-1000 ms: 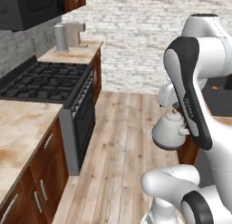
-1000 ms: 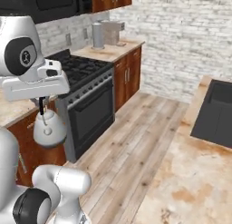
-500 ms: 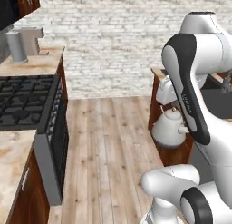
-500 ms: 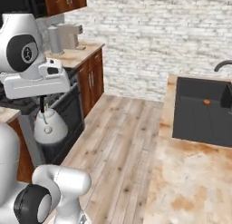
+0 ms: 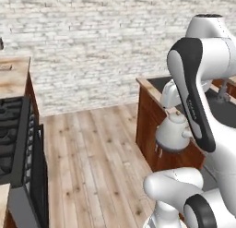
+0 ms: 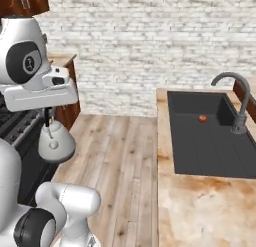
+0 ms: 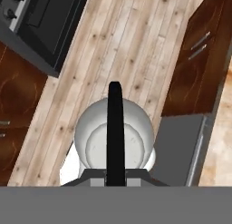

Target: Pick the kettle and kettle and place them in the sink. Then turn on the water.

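A squat whitish-silver kettle [image 5: 171, 133] [image 6: 56, 142] hangs by its black arched handle [image 7: 115, 123] from my gripper [image 6: 48, 112] [image 7: 115, 181], which is shut on that handle. The kettle [image 7: 113, 139] hangs over the wooden floor, between the stove and the island. The black sink [image 6: 200, 141] [image 5: 223, 112] lies in the island counter to the right, apart from the kettle. Its grey arched tap [image 6: 238, 98] stands at the far edge, and no water runs from it. In the left base view my arm hides the gripper's fingers.
A small red apple [image 6: 202, 118] lies in the sink. The black stove [image 5: 16, 148] [image 7: 45, 19] stands at the left. The island's brown cabinet [image 5: 148, 125] [image 7: 199, 60] is close to the kettle's right. A marbled countertop [image 6: 200, 211] surrounds the sink. Open wooden floor [image 6: 125, 156] lies ahead.
The whole view has swung right with the base: the stove slid off to the left and the sink and tap came into view. The kettle stays in my shut gripper.
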Robot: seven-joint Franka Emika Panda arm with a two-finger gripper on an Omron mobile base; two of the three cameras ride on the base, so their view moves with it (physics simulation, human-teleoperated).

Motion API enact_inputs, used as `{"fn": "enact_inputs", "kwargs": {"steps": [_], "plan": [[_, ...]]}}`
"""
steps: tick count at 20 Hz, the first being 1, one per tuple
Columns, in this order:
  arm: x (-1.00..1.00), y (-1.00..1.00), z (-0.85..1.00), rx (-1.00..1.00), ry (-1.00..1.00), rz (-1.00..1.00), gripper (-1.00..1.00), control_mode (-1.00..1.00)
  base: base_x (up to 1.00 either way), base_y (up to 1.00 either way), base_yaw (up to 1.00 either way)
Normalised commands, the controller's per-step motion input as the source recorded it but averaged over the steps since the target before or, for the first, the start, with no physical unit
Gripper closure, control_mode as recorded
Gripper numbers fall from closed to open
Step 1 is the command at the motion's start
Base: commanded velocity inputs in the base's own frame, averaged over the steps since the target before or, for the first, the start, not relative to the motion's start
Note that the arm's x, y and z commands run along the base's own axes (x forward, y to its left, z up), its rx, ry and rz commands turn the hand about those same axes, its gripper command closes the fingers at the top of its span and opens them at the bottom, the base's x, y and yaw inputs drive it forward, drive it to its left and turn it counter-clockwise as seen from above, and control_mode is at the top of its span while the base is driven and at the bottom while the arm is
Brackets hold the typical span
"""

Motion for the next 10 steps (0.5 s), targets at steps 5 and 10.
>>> {"fn": "enact_inputs", "kwargs": {"steps": [5, 10], "plan": [[0.0, 0.0, 0.0, 0.0, 0.0, 0.0, 1.0, 1.0, 1.0, 0.53, -0.15], [0.0, 0.0, 0.0, 0.0, 0.0, 0.0, 1.0, 1.0, 1.0, 0.33, -0.17]]}}
